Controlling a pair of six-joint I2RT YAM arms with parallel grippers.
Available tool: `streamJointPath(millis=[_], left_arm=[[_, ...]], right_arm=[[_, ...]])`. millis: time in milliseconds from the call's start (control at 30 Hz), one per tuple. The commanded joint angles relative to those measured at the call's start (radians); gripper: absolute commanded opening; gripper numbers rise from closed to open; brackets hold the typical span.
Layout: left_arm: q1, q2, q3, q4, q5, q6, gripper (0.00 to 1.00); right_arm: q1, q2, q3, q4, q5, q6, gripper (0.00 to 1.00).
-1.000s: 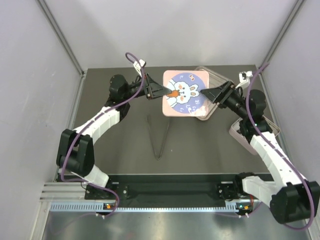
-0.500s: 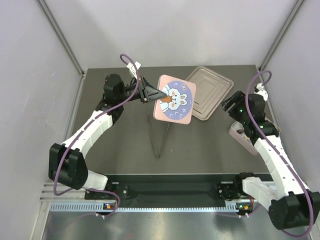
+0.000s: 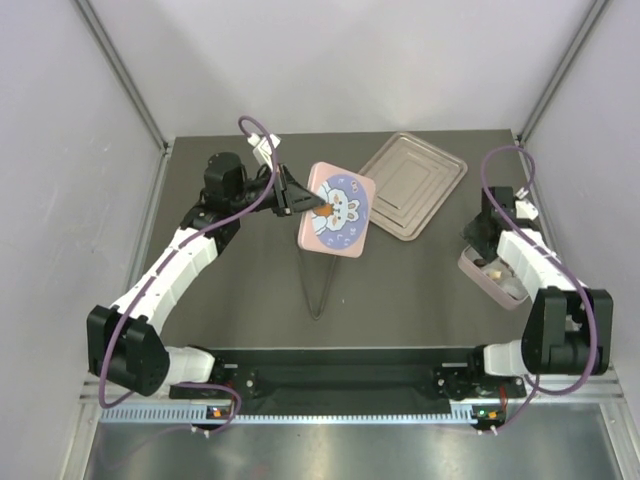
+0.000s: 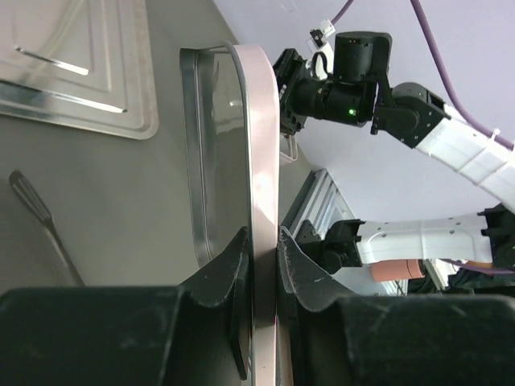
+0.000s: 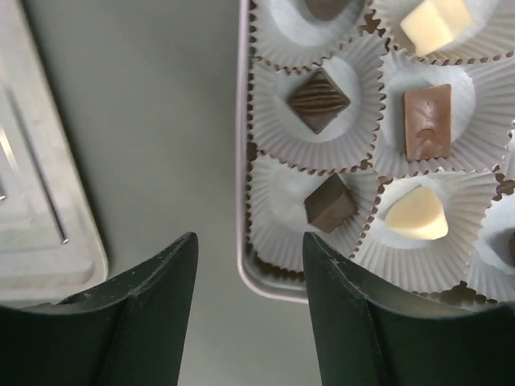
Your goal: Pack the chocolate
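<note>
Chocolate (image 5: pixel 319 99): small pieces, one to each white fluted paper cup (image 5: pixel 278 121), inside the pink box base (image 5: pixel 259 281). The right wrist view gives at least six: three dark brown, one mid-brown bar, two cream. Whether more lie past the frame edge, cannot tell. From above, the box base sits at 4 o'clock on the table (image 3: pixel 250 290), close to the right edge.

Right gripper (image 5: pixel 249 249): hangs directly over the box base's corner with its jaws spread and nothing gripped. The box rim runs below the gap. One finger is over bare table, the other over the cups.

Silver tray (image 3: pixel 412 185): flat on the table at 1 o'clock, apart from the box base and at 11 o'clock of it.

Bunny lid (image 3: pixel 337 210): pink square, near table centre toward 12 o'clock, held tilted up on edge. Left gripper (image 4: pixel 261 257) is clamped on its rim at the lid's 9 o'clock side, one finger on each face.

Thin V-shaped metal tongs (image 3: pixel 320 275): lying on the table at 6 o'clock of the lid, untouched.
</note>
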Motion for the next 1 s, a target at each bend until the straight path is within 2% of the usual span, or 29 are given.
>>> streamJointPath(millis=[0,400,667,833,967], left_arm=[[0.003,-0.037,0.034,-0.018,-0.012,0.063,0.0],[0.003,-0.028,0.036,-0.049,-0.022,0.062,0.0],[0.003,-0.017,0.028,-0.03,-0.028,0.032,0.0],[0.003,-0.014,0.026,0.003,-0.027,0.006,0.0],[0.003,-0.017,0.029,0.011,-0.028,-0.011,0.0]], right_arm=[[-0.008,0.035,0.065,0.004,0.069,0.043,0.54],[-0.01,0.127,0.061,0.078,-0.006,0.002,0.39],[-0.007,0.089,-0.004,0.134,-0.111,-0.064,0.26],[-0.002,0.086,-0.039,0.15,-0.185,-0.072,0.21],[0.06,0.069,-0.059,0.183,-0.223,-0.098,0.15]])
